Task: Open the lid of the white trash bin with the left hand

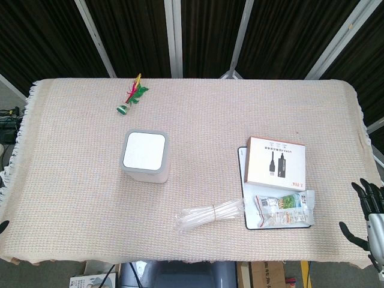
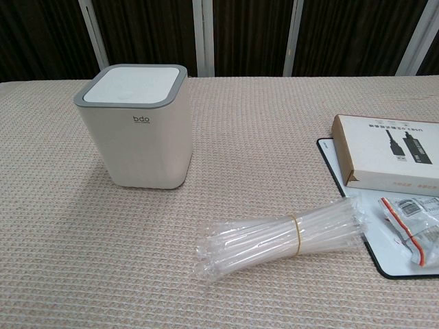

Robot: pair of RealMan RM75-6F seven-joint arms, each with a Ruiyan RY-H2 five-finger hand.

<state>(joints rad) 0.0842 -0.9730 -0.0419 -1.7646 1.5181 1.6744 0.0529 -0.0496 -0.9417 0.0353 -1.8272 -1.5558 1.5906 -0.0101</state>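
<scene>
I see the white trash bin (image 1: 146,157) upright on the bench (image 1: 72,198), lid (image 2: 132,85) down. My right hand (image 1: 367,219) hangs off the bench edge, fingers (image 1: 363,193) apart, holding nothing. My left hand is out of sight but for a fingertip.

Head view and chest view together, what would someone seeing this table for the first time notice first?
Most striking is the white trash bin, standing upright left of centre on the woven tablecloth with its grey-rimmed lid closed. Next, a banded bundle of clear straws lies near the front edge, beside a cable box and snack packets on a dark-edged mat to the right. The right hand waits at the table's far right edge, black fingers spread, holding nothing.
</scene>
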